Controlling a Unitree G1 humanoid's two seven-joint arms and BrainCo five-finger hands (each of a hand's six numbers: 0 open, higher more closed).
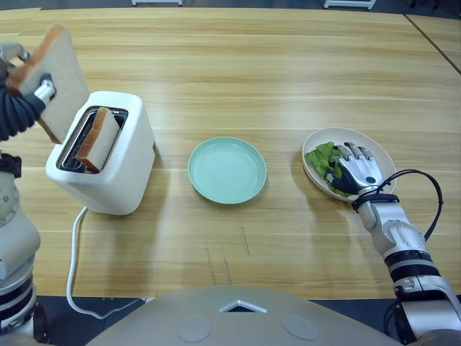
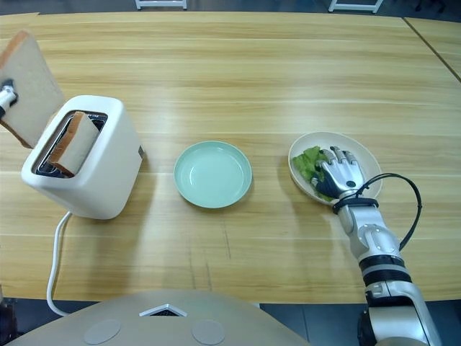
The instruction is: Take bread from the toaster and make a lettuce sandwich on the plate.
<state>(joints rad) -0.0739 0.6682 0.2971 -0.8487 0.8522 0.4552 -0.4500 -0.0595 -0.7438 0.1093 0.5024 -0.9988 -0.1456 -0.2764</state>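
In the air, just above and beside the toaster [image 1: 119,173] and well left of the bare plate [image 1: 227,171], the left hand [image 1: 41,92] pinches a raised slice [image 1: 61,72] thinly, so it may slip; the right hand [image 1: 356,171] covers the lettuce [image 1: 320,157], grip untellable.

White toaster [image 1: 115,166] left w/ slice [image 1: 101,137] in slot, 2nd slice [image 1: 57,68] aloft; green plate [image 1: 227,170] centre; lettuce [image 1: 319,158] in dish [image 1: 360,137] right.

Pale wooden table [image 1: 288,72], a second one [image 1: 441,29] adjoining, dark floor [image 1: 238,3] beyond
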